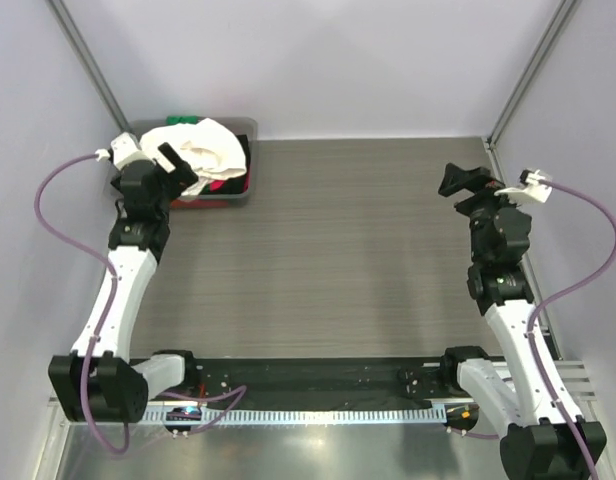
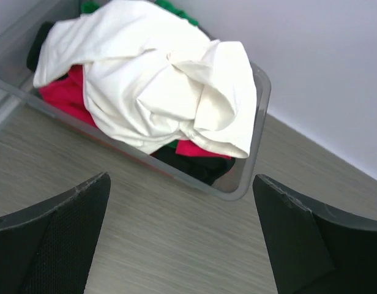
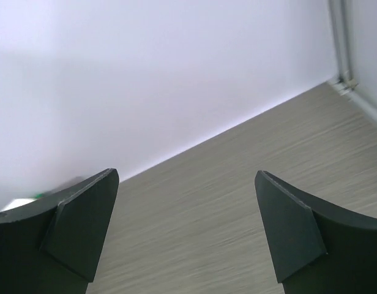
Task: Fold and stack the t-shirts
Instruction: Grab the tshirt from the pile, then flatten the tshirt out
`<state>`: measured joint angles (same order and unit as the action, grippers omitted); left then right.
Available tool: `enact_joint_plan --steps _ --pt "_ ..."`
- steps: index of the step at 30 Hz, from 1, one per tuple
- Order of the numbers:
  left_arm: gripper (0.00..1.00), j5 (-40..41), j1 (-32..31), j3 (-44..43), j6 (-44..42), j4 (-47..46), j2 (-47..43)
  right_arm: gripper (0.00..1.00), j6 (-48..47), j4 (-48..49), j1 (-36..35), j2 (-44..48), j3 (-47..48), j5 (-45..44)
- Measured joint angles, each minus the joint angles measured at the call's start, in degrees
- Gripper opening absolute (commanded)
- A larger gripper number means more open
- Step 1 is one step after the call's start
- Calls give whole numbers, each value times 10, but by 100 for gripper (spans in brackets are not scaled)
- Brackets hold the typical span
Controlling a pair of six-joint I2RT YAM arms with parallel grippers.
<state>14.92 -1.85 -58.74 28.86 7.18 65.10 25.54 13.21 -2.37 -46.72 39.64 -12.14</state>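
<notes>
Your left gripper [image 2: 180, 179] is hovering with its fingers spread wide and holding nothing, just short of the grey plastic bin [image 2: 262, 104] at the table's [image 1: 338, 250] far left corner. The t-shirts are all sitting in that bin: a large cream-white tee [image 2: 158, 79] is heaped on top and spilling over the rim, with a pink-red tee [image 2: 60, 95], a dark tee [image 2: 194, 166] and a scrap of green one [image 2: 90, 7] showing beneath. Your right gripper [image 3: 186, 174] is moving well apart on the far right, fingers equally wide and empty, facing bare tabletop and wall.

Nothing is folded or stacked yet; judging by the pose, you are lining up the first pick. The risk is in the reach: if you came in low, you could knock the bin's near wall and shove it. Biting too deep into the heap could gather the pink-red tee along with the cream one, and a tangled lift might drag the light bin or tip it.
</notes>
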Motion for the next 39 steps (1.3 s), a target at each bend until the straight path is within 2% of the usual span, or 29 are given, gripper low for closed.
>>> enact_joint_plan --steps 4,8,13,20,23,24,25,26,27,34,39 --pt "100 -14 5 -123 30 127 94 100 85 -102 0 -23 67 36" --pt "100 -30 5 -269 40 212 211 94 128 -191 0 -81 84 110" --pt "97 -47 9 -416 64 267 337 94 132 -283 -7 -118 87 199" --pt "83 -68 12 -529 109 301 493 94 103 -339 -12 -91 103 246" --pt "58 -73 12 -566 124 312 551 94 89 -350 -12 -81 107 256" --pt "39 -75 12 -583 130 315 568 94 85 -354 -12 -79 107 259" --pt "30 -76 12 -603 134 318 586 93 82 -358 -12 -79 107 261" --pt "10 -76 12 -620 138 322 598 94 80 -360 -12 -79 107 263" --pt "2 -78 12 -639 142 329 608 93 78 -363 -12 -79 107 264" --pt "0 -72 -9 -764 126 360 621 93 75 -379 -13 -77 107 273" --pt "0 -52 -87 -799 99 380 562 93 75 -417 -14 -71 151 268"
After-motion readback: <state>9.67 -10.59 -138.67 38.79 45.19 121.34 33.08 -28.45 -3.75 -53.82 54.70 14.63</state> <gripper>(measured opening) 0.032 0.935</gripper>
